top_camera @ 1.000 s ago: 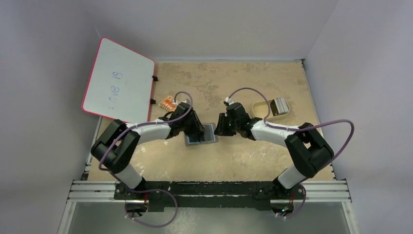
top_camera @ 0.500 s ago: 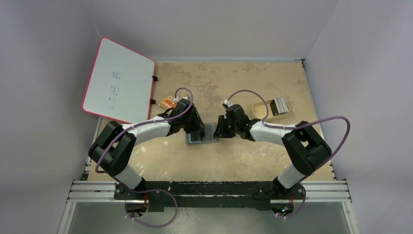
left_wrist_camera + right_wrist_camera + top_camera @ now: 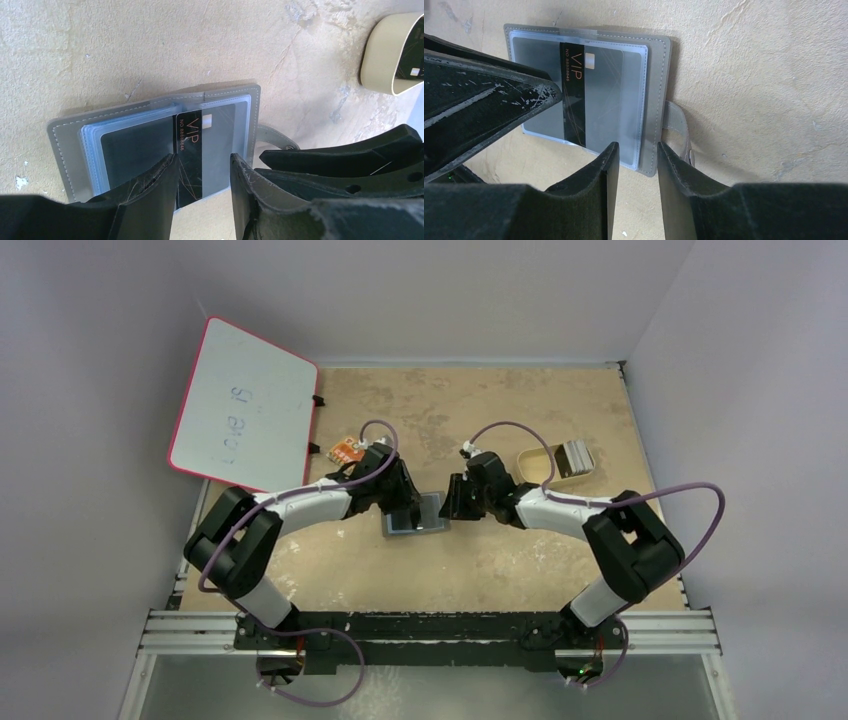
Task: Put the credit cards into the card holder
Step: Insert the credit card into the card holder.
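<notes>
The card holder [image 3: 417, 516] lies open on the table between my two grippers, grey rim [image 3: 64, 145] outside and clear pale-blue sleeves inside. A black VIP card [image 3: 191, 142] sits partly inside a sleeve, lying across the holder's middle. My left gripper [image 3: 202, 160] hovers open over that card, gripping nothing. My right gripper [image 3: 637, 147] is open at the holder's strap-side corner [image 3: 655, 150], next to the snap strap [image 3: 678, 127]. More credit cards [image 3: 575, 455] stand in the tan tray.
The tan oblong tray [image 3: 532, 462] sits at the right rear, also seen at the left wrist view's top-right corner. A red-framed whiteboard [image 3: 243, 418] leans at the left rear, with a small orange object [image 3: 347, 451] beside it.
My left jaws have spread wider apart over the black card. My left gripper shifted slightly around the holder, which stays in the same place.
</notes>
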